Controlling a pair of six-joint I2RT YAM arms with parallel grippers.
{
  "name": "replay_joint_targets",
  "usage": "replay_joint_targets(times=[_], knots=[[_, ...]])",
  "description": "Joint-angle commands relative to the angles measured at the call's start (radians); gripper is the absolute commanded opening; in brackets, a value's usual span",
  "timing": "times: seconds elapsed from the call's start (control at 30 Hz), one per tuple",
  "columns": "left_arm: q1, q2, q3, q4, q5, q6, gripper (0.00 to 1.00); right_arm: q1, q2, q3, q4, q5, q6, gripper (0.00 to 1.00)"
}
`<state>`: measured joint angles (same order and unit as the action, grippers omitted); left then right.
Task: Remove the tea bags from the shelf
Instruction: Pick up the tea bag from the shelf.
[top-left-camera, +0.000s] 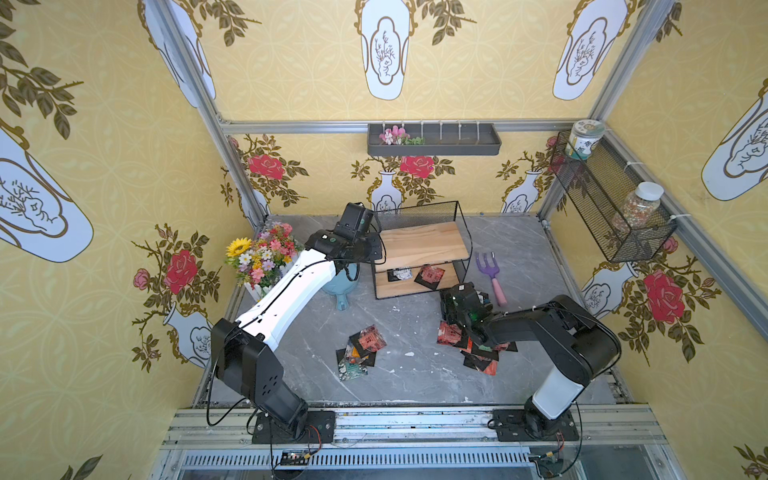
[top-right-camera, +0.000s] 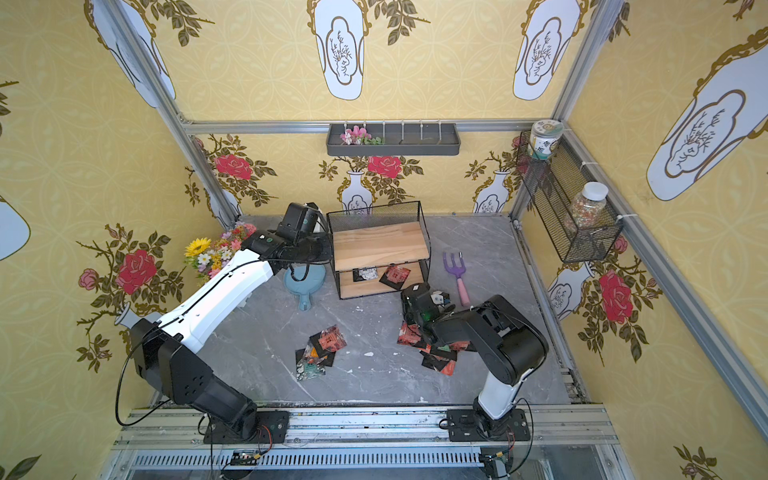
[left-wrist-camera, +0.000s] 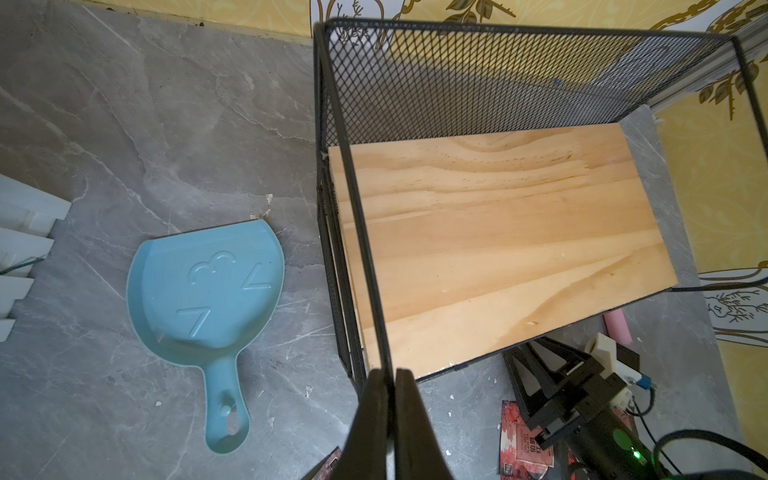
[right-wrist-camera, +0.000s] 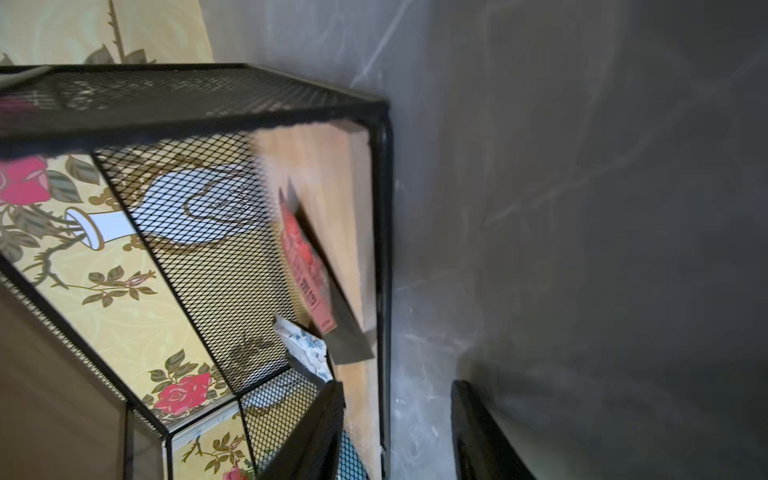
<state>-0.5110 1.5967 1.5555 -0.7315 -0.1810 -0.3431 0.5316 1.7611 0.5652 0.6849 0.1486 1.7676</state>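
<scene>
The shelf (top-left-camera: 419, 245) stands at the back of the table, its upper board bare. On the lower board lie two tea bags, a white one (top-left-camera: 400, 274) and a red one (top-left-camera: 430, 276), also seen in the right wrist view as the red one (right-wrist-camera: 305, 266) and the white one (right-wrist-camera: 305, 345). My left gripper (left-wrist-camera: 392, 374) is shut on the shelf's upper left wire rail (left-wrist-camera: 357, 232). My right gripper (right-wrist-camera: 399, 415) hangs open and empty just before the shelf's front right corner (top-left-camera: 449, 299). More tea bags lie in two heaps on the table (top-left-camera: 359, 351) (top-left-camera: 478, 353).
A blue dustpan (left-wrist-camera: 203, 299) lies left of the shelf beside a flower bunch (top-left-camera: 262, 253). A purple garden fork (top-left-camera: 490, 276) lies to its right. A grey wall tray (top-left-camera: 434, 139) and a mesh basket with jars (top-left-camera: 611, 199) hang above.
</scene>
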Motion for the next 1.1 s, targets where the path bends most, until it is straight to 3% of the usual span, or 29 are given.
replay_joint_targets(times=[0.0,0.4,1.07], knots=[[-0.002,0.009,-0.011,-0.059,0.025,0.040,0.00,-0.017,0.082,-0.012,0.146,-0.091,-0.023,0.48],[-0.002,0.009,-0.009,-0.063,0.021,0.044,0.00,-0.022,0.177,0.019,0.192,-0.099,-0.003,0.37],[-0.001,0.016,-0.004,-0.066,0.017,0.049,0.00,-0.029,0.142,0.034,0.103,-0.073,-0.011,0.06]])
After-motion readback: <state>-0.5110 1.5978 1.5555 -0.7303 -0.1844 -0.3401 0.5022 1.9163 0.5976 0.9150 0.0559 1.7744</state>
